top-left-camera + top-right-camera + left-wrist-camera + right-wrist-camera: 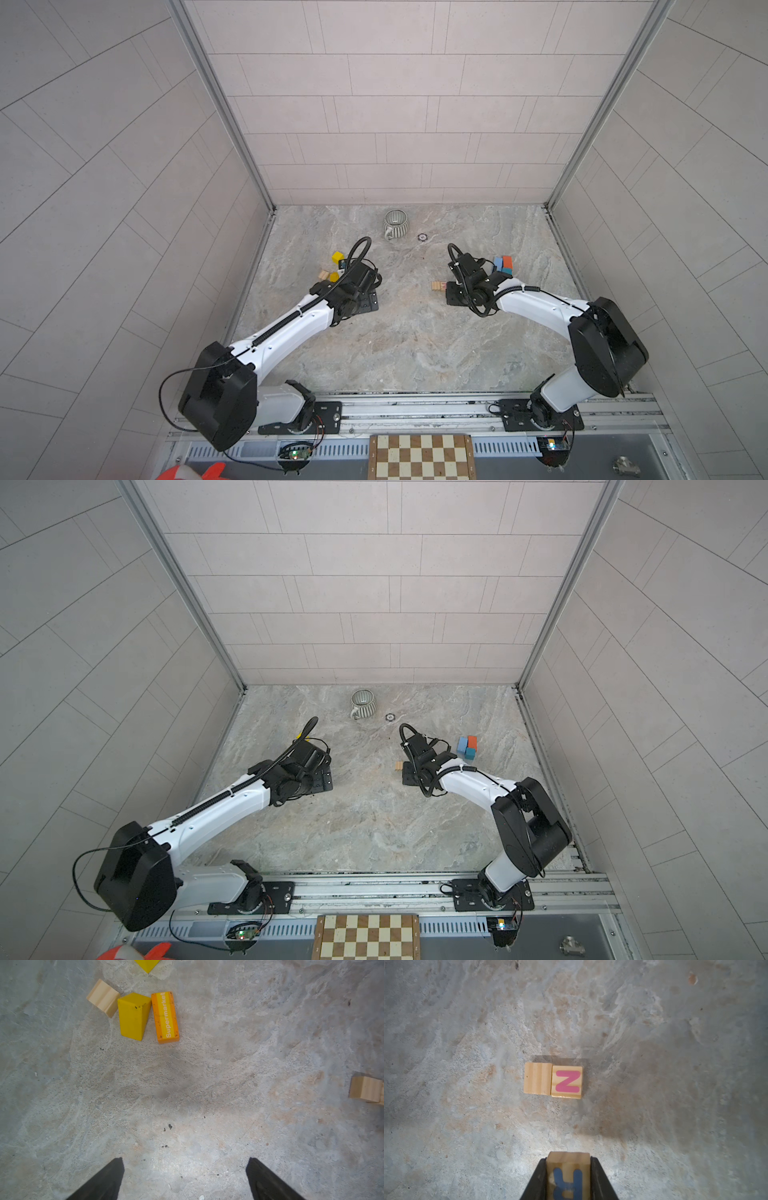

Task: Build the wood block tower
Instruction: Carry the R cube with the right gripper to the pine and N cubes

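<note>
Mid-carry: your right hand [568, 1160] grips the blue-lettered cube [568, 1178], left hand [185, 1167] released; next, I'd judge, square it over the N cube [566, 1081].

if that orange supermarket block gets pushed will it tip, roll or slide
The orange block lies flat on a broad face, so it probably slides, not tip or roll. It looks like solid painted wood: likely stiff and light. The yellow block seems to touch it, so a push that way may move both.

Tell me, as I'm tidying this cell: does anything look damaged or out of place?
The orange Supermarket block has chipped, scuffed paint along its edges, and a small dark ring lies near the grey cup.
</note>
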Available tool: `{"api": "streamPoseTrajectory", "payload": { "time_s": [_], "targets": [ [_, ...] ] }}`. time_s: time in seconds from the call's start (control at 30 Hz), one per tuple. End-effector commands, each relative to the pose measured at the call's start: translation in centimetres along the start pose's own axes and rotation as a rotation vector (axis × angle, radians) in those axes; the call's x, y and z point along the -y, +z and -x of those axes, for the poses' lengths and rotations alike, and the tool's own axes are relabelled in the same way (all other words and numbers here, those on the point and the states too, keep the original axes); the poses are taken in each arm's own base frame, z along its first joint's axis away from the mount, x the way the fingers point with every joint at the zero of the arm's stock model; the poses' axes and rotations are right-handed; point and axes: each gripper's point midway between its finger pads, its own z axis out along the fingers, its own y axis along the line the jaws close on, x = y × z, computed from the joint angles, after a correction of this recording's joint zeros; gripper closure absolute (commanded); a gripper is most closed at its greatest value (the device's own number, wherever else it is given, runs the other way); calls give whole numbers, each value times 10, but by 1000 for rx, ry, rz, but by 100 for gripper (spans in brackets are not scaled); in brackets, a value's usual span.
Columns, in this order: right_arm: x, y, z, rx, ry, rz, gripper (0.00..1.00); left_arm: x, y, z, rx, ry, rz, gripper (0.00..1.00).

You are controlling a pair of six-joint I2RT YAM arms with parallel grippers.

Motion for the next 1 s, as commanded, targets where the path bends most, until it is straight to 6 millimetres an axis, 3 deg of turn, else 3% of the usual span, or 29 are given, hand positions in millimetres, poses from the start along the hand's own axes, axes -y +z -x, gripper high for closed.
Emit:
{"api": "streamPoseTrajectory", "payload": {
  "time_s": [0.0, 0.33, 0.97],
  "targets": [
    [-11, 12, -1, 12, 26, 8, 79, -3, 1, -3, 0, -2, 11, 1],
    [-35, 36, -14, -2, 14, -2, 79, -2, 8, -6, -6, -2, 11, 2],
    [-24, 48, -11, 17, 51, -100, 75, 0, 8, -7, -5, -6, -9, 2]
  ]
}}
